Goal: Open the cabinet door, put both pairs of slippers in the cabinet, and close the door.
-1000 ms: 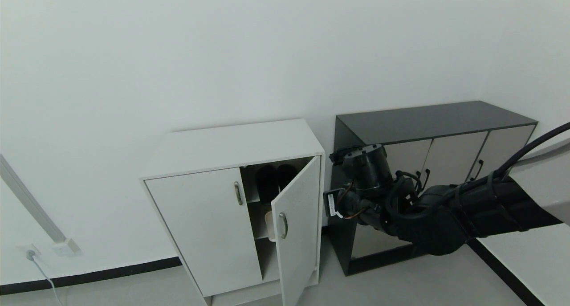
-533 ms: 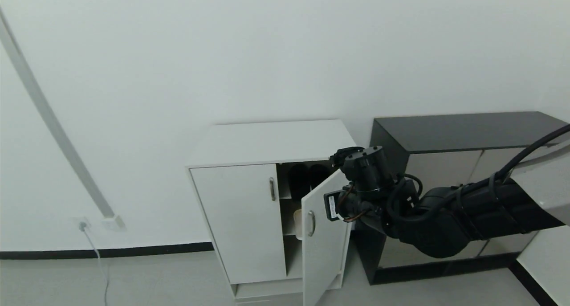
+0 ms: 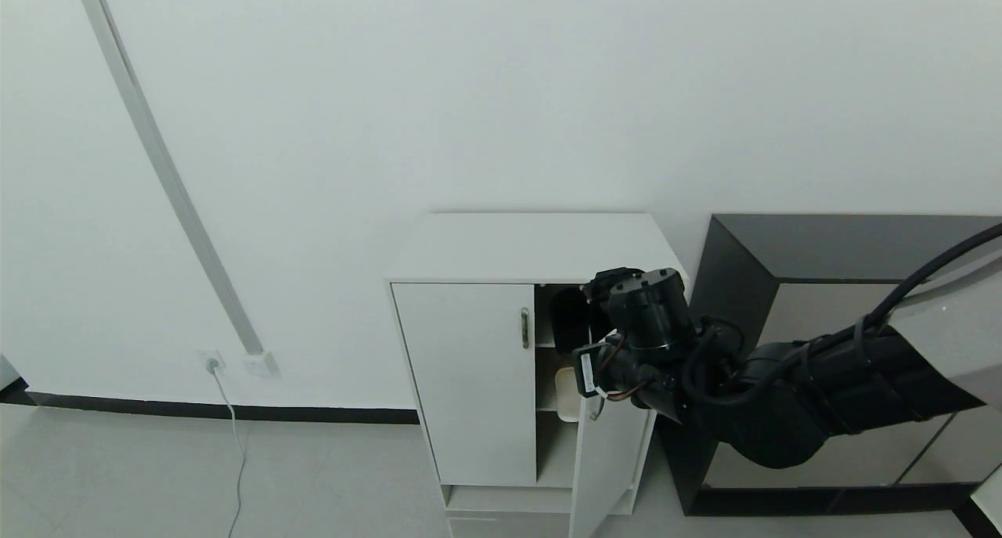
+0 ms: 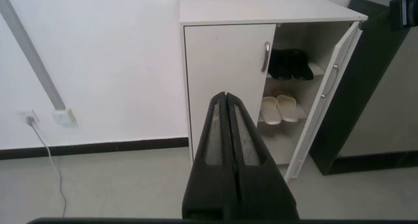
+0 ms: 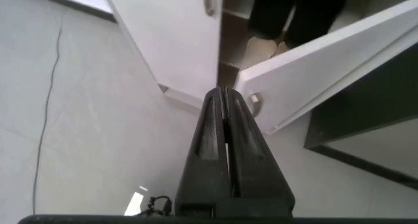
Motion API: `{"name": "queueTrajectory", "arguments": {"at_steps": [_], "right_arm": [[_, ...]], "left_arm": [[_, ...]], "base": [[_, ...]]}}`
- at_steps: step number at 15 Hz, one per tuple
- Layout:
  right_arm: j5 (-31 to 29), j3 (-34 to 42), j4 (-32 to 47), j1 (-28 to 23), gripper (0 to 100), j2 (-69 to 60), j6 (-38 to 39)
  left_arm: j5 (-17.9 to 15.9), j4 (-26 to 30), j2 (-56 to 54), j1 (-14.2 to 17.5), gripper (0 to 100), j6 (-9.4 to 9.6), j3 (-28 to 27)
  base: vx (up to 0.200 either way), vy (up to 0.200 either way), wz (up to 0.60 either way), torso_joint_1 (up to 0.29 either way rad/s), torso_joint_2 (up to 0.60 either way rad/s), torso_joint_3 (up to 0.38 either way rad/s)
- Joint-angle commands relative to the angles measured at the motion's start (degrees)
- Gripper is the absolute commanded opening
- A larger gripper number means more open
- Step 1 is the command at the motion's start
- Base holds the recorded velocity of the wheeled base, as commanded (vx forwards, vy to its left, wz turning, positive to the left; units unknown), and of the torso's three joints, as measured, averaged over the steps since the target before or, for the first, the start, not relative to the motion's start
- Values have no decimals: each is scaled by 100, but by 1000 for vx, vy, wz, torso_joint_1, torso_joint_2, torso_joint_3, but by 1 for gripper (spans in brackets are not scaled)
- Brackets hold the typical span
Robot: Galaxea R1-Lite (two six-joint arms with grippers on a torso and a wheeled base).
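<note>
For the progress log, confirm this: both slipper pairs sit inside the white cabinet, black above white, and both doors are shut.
The right door stands open; only the left door is shut, as the left wrist view shows. The black slippers do sit above the white slippers inside the cabinet.

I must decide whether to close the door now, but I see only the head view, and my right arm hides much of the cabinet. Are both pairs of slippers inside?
Observer: Yes. The left wrist view shows the black pair inside, high up, and the pale pair inside just below it.
Operator: How does the right door stand?
Observer: The right door is swung well out, and its inner face is bare.
Operator: Does the right tool hold anything?
Observer: No. In the right wrist view the right tool is shut and empty, with its tip near the door's free edge. I cannot tell whether they touch.
</note>
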Motion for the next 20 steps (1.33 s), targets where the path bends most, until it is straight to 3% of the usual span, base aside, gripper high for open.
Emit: {"name": "queueTrajectory", "arguments": {"at_steps": [1, 3, 9, 13, 16, 20], "right_arm": [[1, 103, -30, -36, 0, -64, 5], [1, 446, -118, -44, 0, -310, 5], [1, 1826, -425, -88, 0, -1215, 14], [10, 2722, -935, -88, 0, -1321, 23], [10, 2995, -1383, -88, 0, -890, 49], [27, 2775, -1990, -150, 0, -99, 23]], "left_arm": [[1, 1, -1, 0, 0, -1, -4], [1, 1, -1, 0, 0, 8, -4], [1, 1, -1, 0, 0, 8, 5], [1, 1, -1, 0, 0, 8, -4], [1, 1, -1, 0, 0, -1, -4], [1, 1, -1, 0, 0, -1, -4]], "base": [[0, 0, 0, 0, 0, 0], [0, 0, 0, 0, 0, 0], [200, 0, 0, -1, 2, 4], [0, 0, 0, 0, 0, 0], [0, 0, 0, 0, 0, 0], [0, 0, 0, 0, 0, 0]]}}
